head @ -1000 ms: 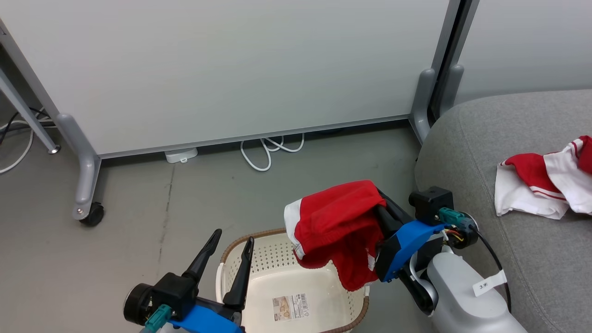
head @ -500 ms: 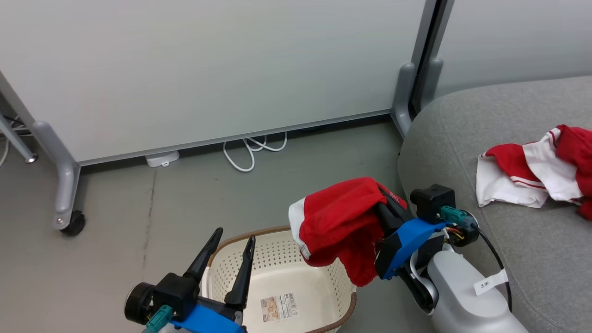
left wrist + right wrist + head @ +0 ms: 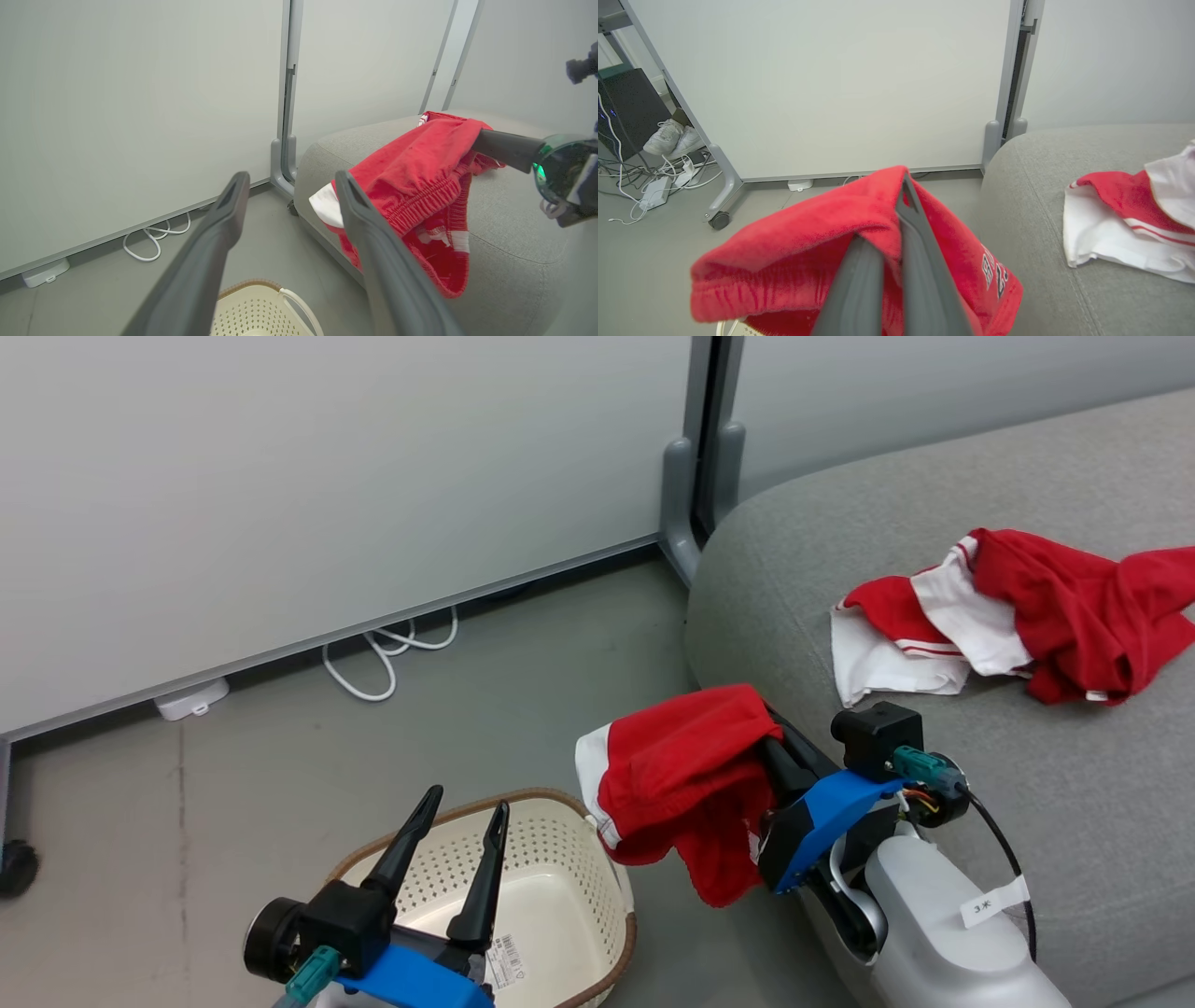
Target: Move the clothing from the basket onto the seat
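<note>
R jaws: clenched on garment A (image 3: 681, 784), fingers pinched together w/ red cloth draped over and around them. In R wrist view the cloth leaves both fingers mostly in sight. Garment A hangs in air above the floor (image 3: 280, 784), between basket (image 3: 560, 845) and seat (image 3: 1102, 803). White panel on its L side, elastic waistband, some lettering on the side nearer the seat. Lowest fold dangles beside the seat's rounded front edge; touching or not, can't tell.

L jaws: released, fingers spread, nothing between them, pointing up over the basket's L part in head view. Basket sits on floor at lower L of that view; barcode sticker (image 3: 504, 957) on its bottom is partly hidden by L jaws.

Garment B (image 3: 1018, 616): crumpled on seat top, red w/ white panels and striped trim, well apart from A. Bare grey cushion between the two.

In the way: R wrist w/ blue housing (image 3: 822, 817) sits between garment A and the cushion in head view.

Surroundings: pale partition (image 3: 327, 476) behind, its grey post (image 3: 686, 495) footed just beside the seat corner. White cable (image 3: 373, 663) looped on floor under partition edge, small white box (image 3: 191, 698) near it, caster (image 3: 17, 868) at far L. R wrist view: white shoes (image 3: 672, 137), cable tangle (image 3: 649, 186) and dark cabinet (image 3: 626, 107) past the partition's L leg, well apart from the seat.
</note>
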Controlling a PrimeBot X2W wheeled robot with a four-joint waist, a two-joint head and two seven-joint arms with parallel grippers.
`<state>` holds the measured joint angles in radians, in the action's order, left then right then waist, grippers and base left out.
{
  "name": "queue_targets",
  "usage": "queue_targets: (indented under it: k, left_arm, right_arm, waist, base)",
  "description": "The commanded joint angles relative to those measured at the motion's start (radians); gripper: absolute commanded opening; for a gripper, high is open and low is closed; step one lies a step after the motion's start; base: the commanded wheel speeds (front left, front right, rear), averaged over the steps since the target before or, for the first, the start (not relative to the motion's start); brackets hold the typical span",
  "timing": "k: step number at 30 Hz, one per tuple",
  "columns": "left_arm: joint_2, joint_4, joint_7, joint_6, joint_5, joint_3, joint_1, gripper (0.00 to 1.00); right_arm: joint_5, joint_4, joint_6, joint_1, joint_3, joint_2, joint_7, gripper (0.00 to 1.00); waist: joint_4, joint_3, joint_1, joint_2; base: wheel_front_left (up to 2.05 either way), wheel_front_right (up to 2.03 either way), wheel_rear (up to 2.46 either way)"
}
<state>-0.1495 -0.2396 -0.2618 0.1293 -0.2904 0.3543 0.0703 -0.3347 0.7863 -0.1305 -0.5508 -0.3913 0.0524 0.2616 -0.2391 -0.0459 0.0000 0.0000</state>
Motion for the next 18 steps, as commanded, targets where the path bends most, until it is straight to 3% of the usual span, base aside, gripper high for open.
queue_targets:
  k: [1, 18]
  left_arm:
    - [0.0, 0.005, -0.005, 0.002, 0.001, -0.006, 0.015, 1.0]
    - [-0.023, 0.004, -0.005, 0.002, 0.009, -0.011, 0.029, 1.0]
  right_arm:
    - [0.008, -0.005, 0.0, -0.002, 0.003, 0.003, 0.005, 0.0]
    - [0.02, -0.039, 0.0, 0.027, 0.052, 0.003, 0.005, 0.0]
  waist:
    - [-0.037, -0.007, 0.0, 0.0]
    - [-0.233, -0.047, 0.0, 0.0]
  base:
    - [0.0, 0.0, 0.0]
    - [0.0, 0.0, 0.0]
